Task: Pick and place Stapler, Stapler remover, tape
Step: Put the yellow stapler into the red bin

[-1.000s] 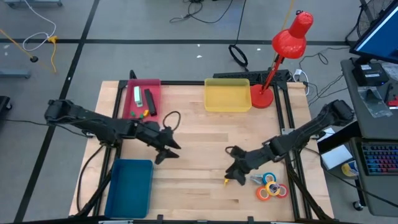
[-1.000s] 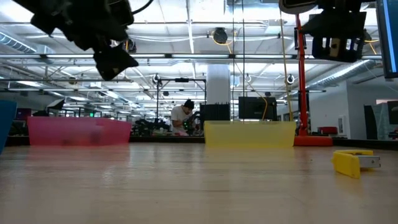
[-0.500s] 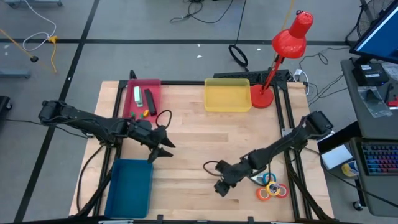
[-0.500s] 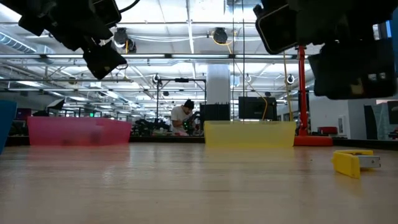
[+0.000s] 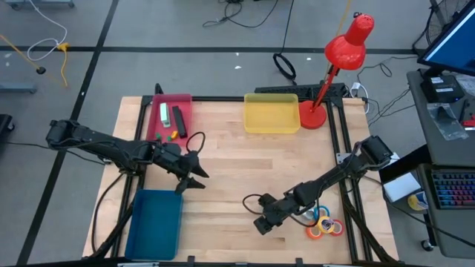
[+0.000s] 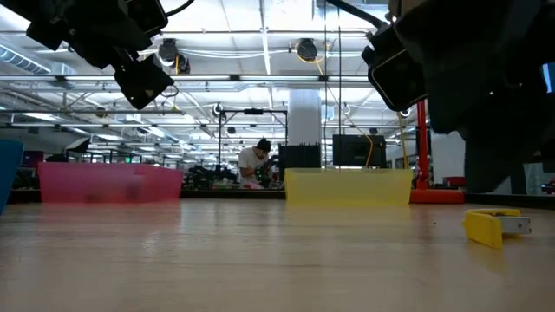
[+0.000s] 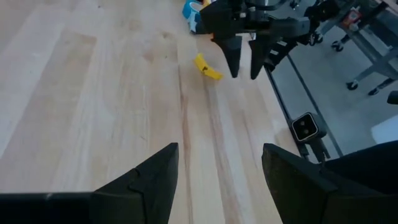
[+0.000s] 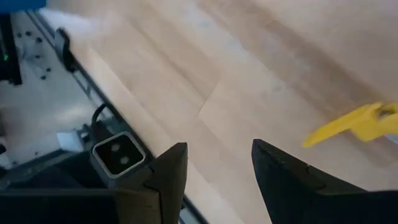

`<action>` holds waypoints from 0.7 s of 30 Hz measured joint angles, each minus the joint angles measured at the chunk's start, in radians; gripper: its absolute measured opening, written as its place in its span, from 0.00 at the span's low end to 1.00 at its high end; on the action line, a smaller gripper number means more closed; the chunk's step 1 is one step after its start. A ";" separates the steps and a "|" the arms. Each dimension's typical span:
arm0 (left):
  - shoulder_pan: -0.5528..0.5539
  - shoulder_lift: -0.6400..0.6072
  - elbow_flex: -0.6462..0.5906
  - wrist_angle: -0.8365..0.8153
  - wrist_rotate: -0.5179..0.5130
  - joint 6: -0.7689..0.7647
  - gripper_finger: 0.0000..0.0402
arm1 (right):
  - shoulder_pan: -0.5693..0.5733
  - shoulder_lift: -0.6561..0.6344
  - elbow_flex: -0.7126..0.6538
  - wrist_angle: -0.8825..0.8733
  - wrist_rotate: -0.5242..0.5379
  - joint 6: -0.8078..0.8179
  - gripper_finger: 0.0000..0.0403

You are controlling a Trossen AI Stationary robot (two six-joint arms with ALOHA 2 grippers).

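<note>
To the right of the yellow tray point(image 5: 272, 115), a red lamp point(image 5: 335, 63).

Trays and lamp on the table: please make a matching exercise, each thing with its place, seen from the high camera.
Things:
1. blue tray
2. pink tray
3. yellow tray
4. red lamp

Places:
A. far right corner
B. far edge, middle
C. near left corner
D. far left corner

Pairs: 1-C, 2-D, 3-B, 4-A

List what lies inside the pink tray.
In the pink tray: a white stapler, a dark stapler beside it, and tiny green and yellow bits. Nothing there is covered from above.
</note>
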 joint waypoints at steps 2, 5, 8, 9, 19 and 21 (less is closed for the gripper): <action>0.000 0.000 0.000 0.000 0.000 0.008 0.57 | 0.000 0.000 0.000 -0.004 0.011 0.010 0.43; 0.000 0.000 0.000 0.000 0.000 0.018 0.57 | 0.000 0.000 0.000 -0.027 0.012 0.014 0.43; 0.000 0.000 0.000 0.000 -0.001 0.020 0.57 | -0.001 0.000 0.000 -0.033 0.013 0.014 0.43; 0.000 0.000 0.000 0.000 -0.002 0.020 0.57 | -0.002 0.000 0.000 -0.035 0.014 0.014 0.43; 0.000 0.000 0.000 0.001 -0.004 0.030 0.57 | -0.017 0.000 0.000 -0.058 0.015 0.009 0.43; 0.000 0.000 0.000 0.001 -0.005 0.030 0.57 | -0.021 0.000 0.000 -0.059 0.015 0.003 0.43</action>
